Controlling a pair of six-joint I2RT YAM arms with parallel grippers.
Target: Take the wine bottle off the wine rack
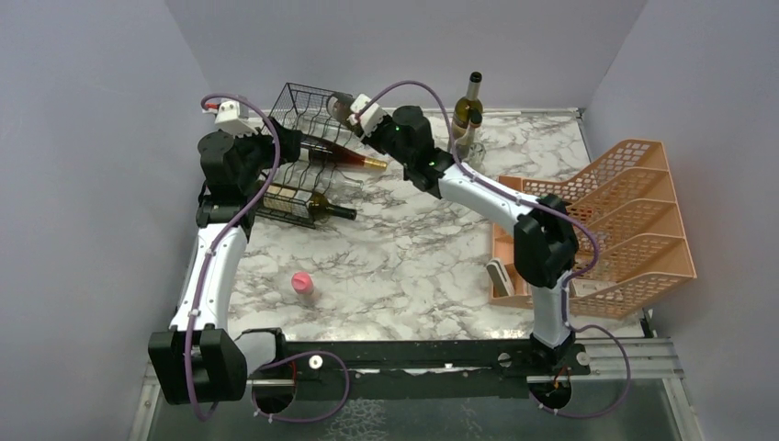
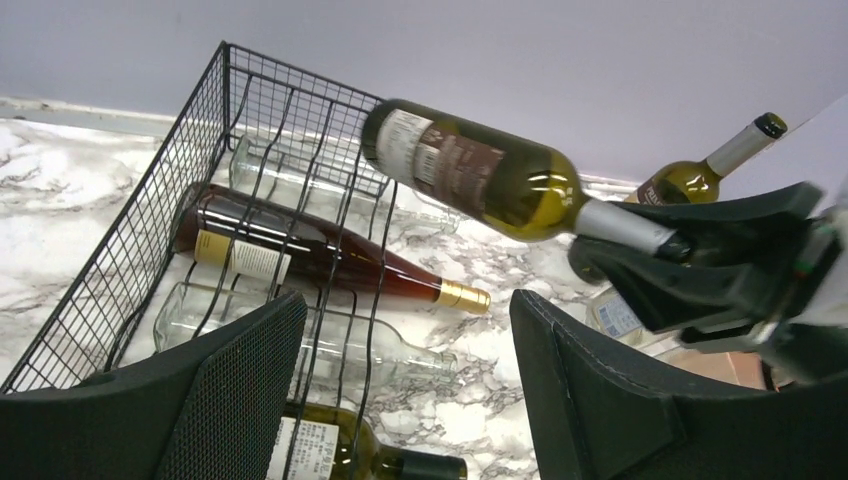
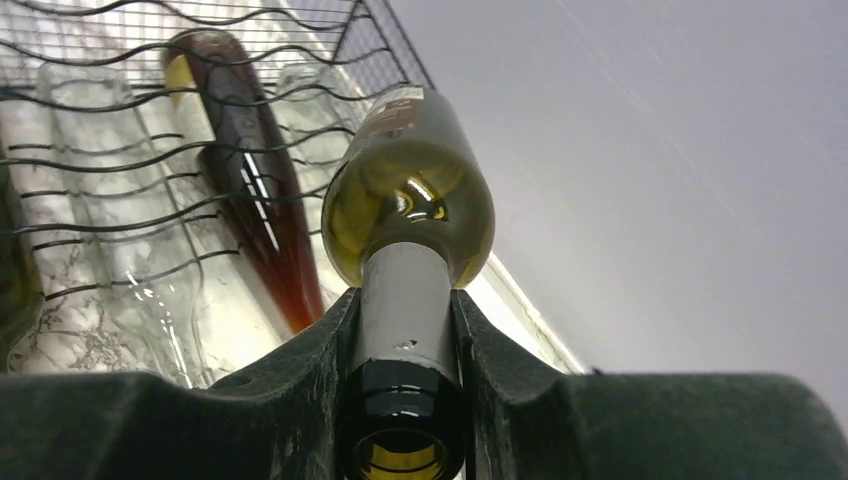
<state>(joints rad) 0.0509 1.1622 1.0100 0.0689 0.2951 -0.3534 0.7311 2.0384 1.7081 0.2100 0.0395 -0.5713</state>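
A green wine bottle [image 1: 341, 107] [image 2: 470, 175] [image 3: 410, 200] with a pale label and grey foil neck lies tilted over the top right corner of the black wire wine rack [image 1: 303, 101] [image 2: 150, 230] [image 3: 150, 60]. My right gripper [image 1: 361, 113] [image 2: 660, 245] [image 3: 405, 330] is shut on its neck, both pads pressed against the foil. Whether the bottle's base touches the rack I cannot tell. My left gripper [image 1: 289, 144] [image 2: 410, 400] stands open at the rack's front left, with nothing between its fingers [image 2: 230, 390].
The rack holds an amber bottle with a gold cap [image 1: 344, 156] [image 2: 320, 255], a green bottle with a black cap [image 1: 312, 204] and clear bottles [image 2: 330, 345]. Another bottle [image 1: 468, 110] stands at the back. A peach tiered organizer [image 1: 625, 220] sits right, a small pink object [image 1: 301, 283] near front.
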